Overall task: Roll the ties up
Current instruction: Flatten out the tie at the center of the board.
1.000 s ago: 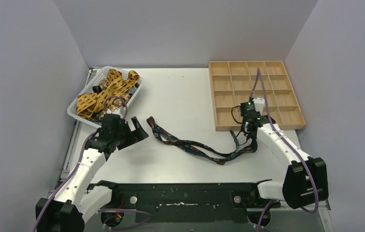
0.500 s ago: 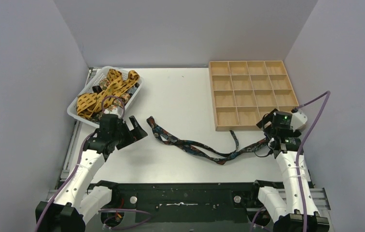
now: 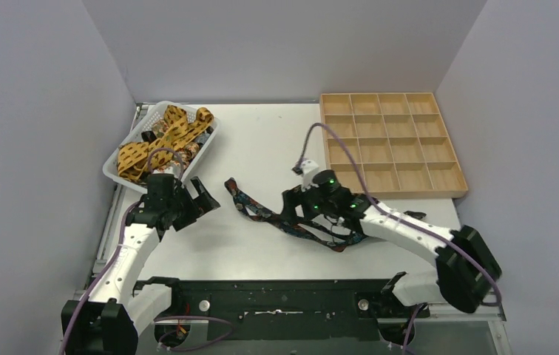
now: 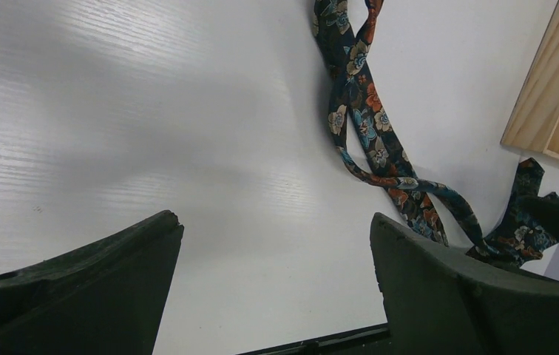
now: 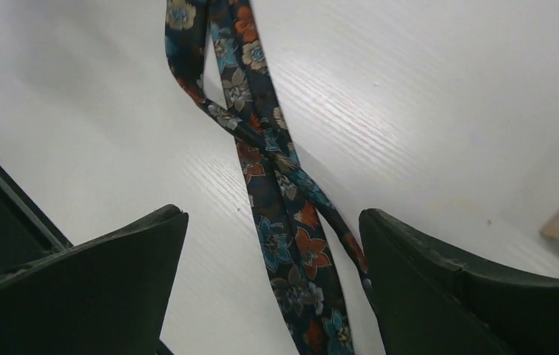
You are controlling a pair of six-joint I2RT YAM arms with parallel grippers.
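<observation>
A dark floral tie (image 3: 260,214) lies stretched across the white table, twisted along its length. My right gripper (image 3: 293,208) hovers open over its middle; in the right wrist view the tie (image 5: 285,235) runs on the table between the spread fingers (image 5: 121,259), untouched by them. My left gripper (image 3: 204,198) is open just left of the tie's folded end. Only bare table shows between the fingers of the left gripper (image 4: 273,225), and the tie (image 4: 358,111) lies up to the right. Mustard-yellow ties (image 3: 164,133) are heaped in a white basket (image 3: 116,173).
A wooden compartment tray (image 3: 395,194) stands at the back right, all cells empty. The basket sits at the back left near the wall. The black base rail (image 3: 276,292) runs along the near edge. Purple cables loop off both arms.
My right gripper opened and let go of the tie's narrow end, swung out to the right, then came left over the tie's middle. The left gripper barely shifted.
</observation>
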